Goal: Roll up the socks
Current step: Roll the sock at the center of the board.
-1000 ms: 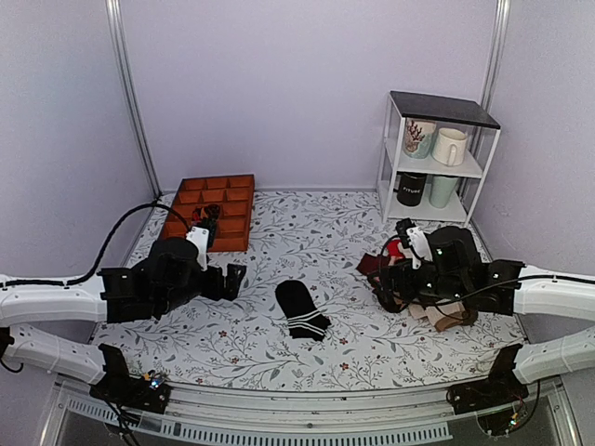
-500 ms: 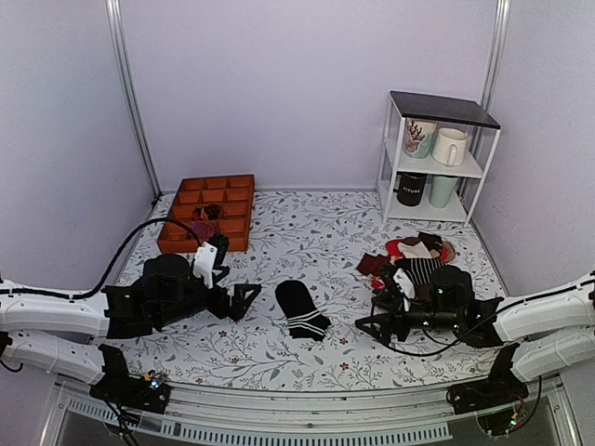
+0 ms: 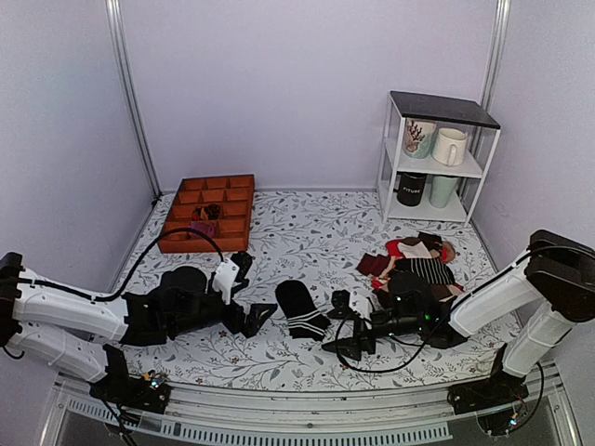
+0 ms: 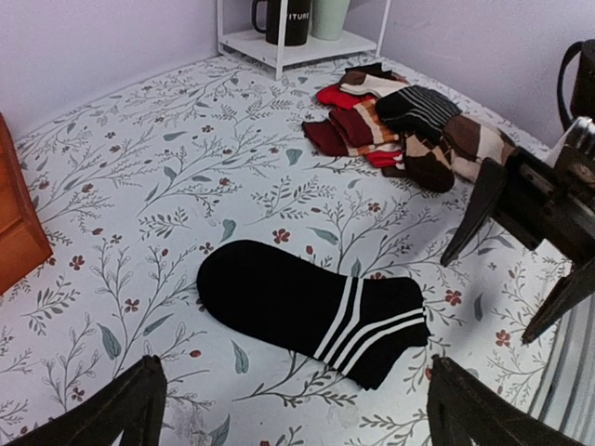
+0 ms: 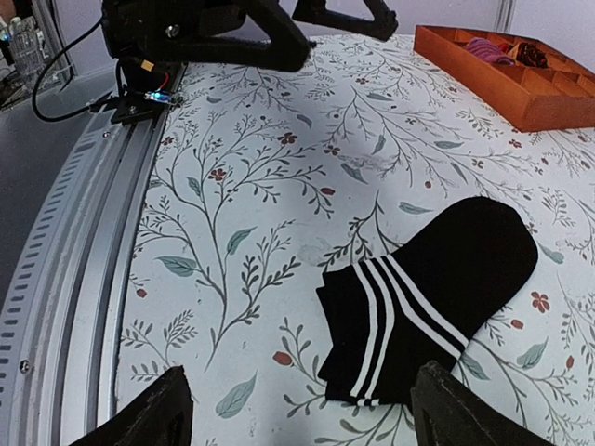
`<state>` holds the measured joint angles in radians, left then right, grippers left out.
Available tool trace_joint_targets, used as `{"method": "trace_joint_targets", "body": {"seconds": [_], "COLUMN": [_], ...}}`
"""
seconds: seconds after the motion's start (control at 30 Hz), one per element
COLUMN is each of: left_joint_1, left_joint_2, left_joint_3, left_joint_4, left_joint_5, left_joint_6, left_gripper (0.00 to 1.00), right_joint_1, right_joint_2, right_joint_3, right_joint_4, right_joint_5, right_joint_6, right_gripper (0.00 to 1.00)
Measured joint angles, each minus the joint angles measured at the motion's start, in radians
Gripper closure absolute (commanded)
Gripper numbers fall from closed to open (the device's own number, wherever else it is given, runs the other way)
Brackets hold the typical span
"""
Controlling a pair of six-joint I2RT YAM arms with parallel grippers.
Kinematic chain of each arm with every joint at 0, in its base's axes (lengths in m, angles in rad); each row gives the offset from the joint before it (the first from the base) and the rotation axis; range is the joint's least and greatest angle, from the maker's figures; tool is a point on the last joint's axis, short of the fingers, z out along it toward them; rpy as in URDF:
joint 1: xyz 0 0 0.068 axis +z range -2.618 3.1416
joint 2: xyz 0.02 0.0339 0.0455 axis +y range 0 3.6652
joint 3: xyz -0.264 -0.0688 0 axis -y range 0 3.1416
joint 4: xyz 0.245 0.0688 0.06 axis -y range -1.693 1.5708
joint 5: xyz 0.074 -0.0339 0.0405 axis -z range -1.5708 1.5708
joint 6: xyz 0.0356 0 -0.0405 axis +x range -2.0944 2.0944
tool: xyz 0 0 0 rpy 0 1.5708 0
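Note:
The socks lie flat as a stacked black pair near the table's front, with three white stripes at the near end. My left gripper stands open just to their left, low over the table. To their right my right gripper is open as well, pointing at the striped end. In the left wrist view the socks lie just ahead of my left gripper, untouched. In the right wrist view the striped cuff of the socks sits just ahead of my right gripper.
A heap of mixed coloured socks lies at the right, behind the right arm. An orange compartment tray stands at the back left. A white shelf with mugs is at the back right. A metal rail runs along the near edge.
Both arms have swung inward and lower. The left gripper moved right up to the socks, and the right gripper left the coloured heap for the striped end, its jaws a little narrower.

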<state>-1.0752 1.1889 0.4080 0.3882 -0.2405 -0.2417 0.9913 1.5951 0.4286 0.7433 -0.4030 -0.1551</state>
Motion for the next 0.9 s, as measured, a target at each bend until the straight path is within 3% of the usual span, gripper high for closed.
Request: {"method": "trace_joint_targets", "body": {"seconds": [0.3,0.77,0.83,0.9], "left_joint_1": [0.000,0.000,0.000,0.000], "left_joint_2": [0.074,0.140,0.146,0.151], "left_joint_3": [-0.013,-0.015,-0.015,-0.015], "left_joint_4": [0.019,0.045,0.046,0.047], "left_joint_5": [0.002,0.024,0.028,0.032], "left_joint_6": [0.002,0.011,0.013,0.014], "left_gripper": [0.09,0.10,0.10,0.10], "right_joint_1": [0.000,0.000,0.001,0.004], "right_joint_2": [0.141,0.239,0.251,0.257], "right_joint_3": [0.157,0.219,0.229,0.237], "right_joint_4": [-0.087,-0.208,-0.214,-0.215], "right_joint_5": [-0.047,0.004,0.011,0.029], "right_joint_6": [-0.120,-0.193,-0.197,-0.198], "right_gripper": [0.58,0.52,0.54,0.63]}}
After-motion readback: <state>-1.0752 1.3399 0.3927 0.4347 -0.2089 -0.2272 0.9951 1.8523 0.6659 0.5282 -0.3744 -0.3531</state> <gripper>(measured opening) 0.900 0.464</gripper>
